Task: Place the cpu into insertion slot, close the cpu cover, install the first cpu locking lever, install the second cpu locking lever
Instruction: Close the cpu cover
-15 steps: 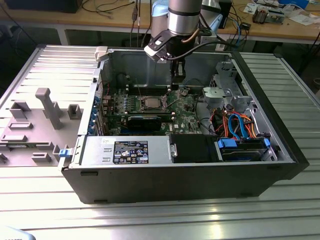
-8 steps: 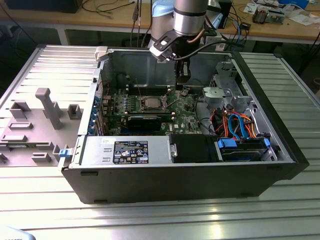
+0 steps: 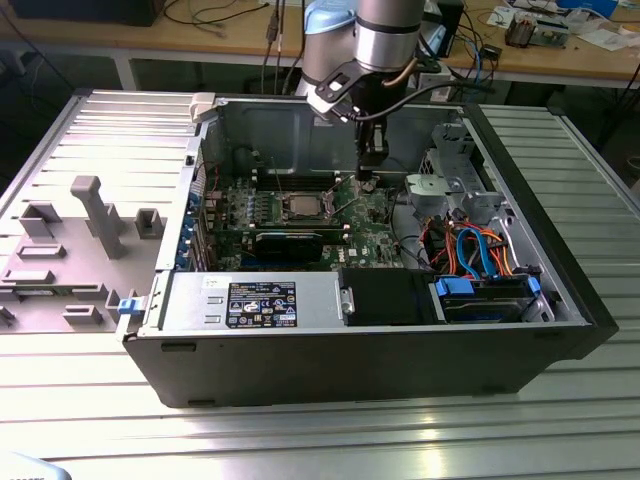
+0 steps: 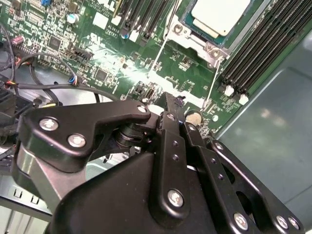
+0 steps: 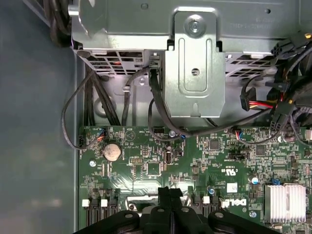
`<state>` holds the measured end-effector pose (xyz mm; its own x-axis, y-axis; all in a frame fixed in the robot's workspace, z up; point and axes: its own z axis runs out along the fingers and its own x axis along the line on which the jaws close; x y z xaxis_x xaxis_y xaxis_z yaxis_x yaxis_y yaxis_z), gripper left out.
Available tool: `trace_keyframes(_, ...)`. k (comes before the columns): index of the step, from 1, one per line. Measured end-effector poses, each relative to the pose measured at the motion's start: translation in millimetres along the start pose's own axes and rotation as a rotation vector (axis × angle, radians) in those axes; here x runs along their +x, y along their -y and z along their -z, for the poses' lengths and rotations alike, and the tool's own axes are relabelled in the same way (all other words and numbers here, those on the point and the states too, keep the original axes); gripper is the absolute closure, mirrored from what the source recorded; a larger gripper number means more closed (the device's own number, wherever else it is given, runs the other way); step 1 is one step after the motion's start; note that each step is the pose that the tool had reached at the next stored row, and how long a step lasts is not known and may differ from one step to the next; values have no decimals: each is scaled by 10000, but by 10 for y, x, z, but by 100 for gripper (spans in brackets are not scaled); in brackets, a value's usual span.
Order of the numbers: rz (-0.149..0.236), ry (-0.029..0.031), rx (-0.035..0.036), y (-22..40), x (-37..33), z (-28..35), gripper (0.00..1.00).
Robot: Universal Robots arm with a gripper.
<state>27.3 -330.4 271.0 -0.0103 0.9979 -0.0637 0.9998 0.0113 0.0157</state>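
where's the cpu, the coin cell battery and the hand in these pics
cpu [image 4: 220,13]: second wrist view, middle of its silvery top.
coin cell battery [image 5: 111,151]: first wrist view, centre of its round face.
hand [image 5: 169,191]: first wrist view, between its closed fingertips.

Silver-grey cylindrical arm segment [image 3: 385,40], pale blue joint cap [image 3: 322,20] beside. Thin black cable [image 3: 425,93] looping off wrist. Matte black metal gripper [image 4: 173,101]: flat linkage bars [image 4: 87,124], round silver screw heads [image 4: 175,197], narrow straight fingers [image 4: 169,124].
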Motion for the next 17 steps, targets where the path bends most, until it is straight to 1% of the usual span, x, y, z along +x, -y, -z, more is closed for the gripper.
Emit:
trace_keyframes(6,2,1,11,-66,5,-13,89)
trace_keyframes(8,2,0,17,-109,14,-23,89)
trace_keyframes(9,3,0,18,-119,18,-26,89)
trace_keyframes(12,2,1,21,-174,63,-34,89)
trace_keyframes(17,1,0,21,-203,109,-45,89)
